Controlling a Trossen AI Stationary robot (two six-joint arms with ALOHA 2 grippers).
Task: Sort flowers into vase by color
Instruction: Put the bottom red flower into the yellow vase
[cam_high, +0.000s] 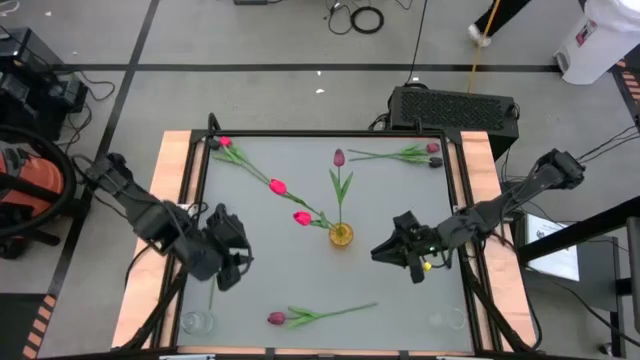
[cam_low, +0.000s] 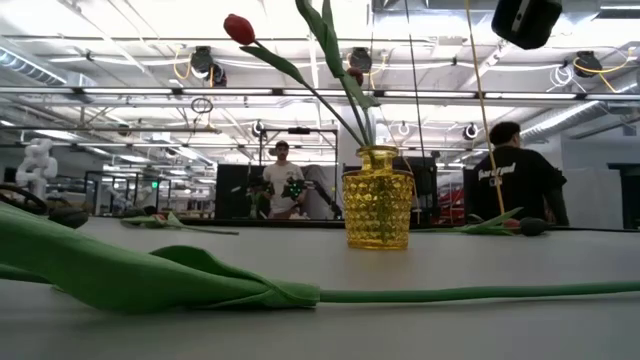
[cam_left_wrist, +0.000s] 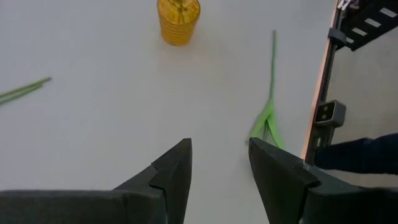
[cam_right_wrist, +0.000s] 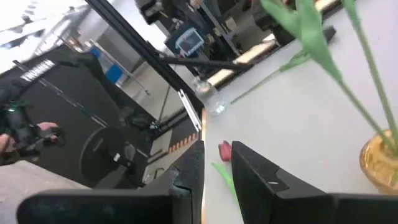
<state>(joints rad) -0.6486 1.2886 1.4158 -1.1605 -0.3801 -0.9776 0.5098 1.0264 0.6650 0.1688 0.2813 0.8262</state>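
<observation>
handling: the flowers were judged light and floppy, thin stems bending easily, heads soft; a grasp at mid-stem, clear of the leaves, was judged best, with a gentle squeeze.
vase: small yellow glass vase (cam_high: 341, 236) was seen near the table (cam_high: 400, 290) centre, judged tippable if a stem was levered against its rim.
in vase: three tulips were held in it, two pink-red heads (cam_high: 278, 186) leaning toward the far left, one maroon head (cam_high: 339, 157) toward the far edge.
loose flowers: one pink tulip (cam_high: 223, 144) was seen at the far left corner; one (cam_high: 432, 149) at the far right edge; one maroon-pink tulip (cam_high: 277, 318) lay along the near edge, stem pointing right.
look: long green stems, flat green leaves, small closed heads.
clear jars: two small clear jars (cam_high: 197, 322) were noted at the near corners.
left gripper (cam_high: 232, 262): hovered over the near left of the table, jaws parted narrowly, nothing held.
right gripper (cam_high: 395, 249): was placed just right of the vase, jaws slightly apart, empty.
background: people were seen in the room beyond.
</observation>
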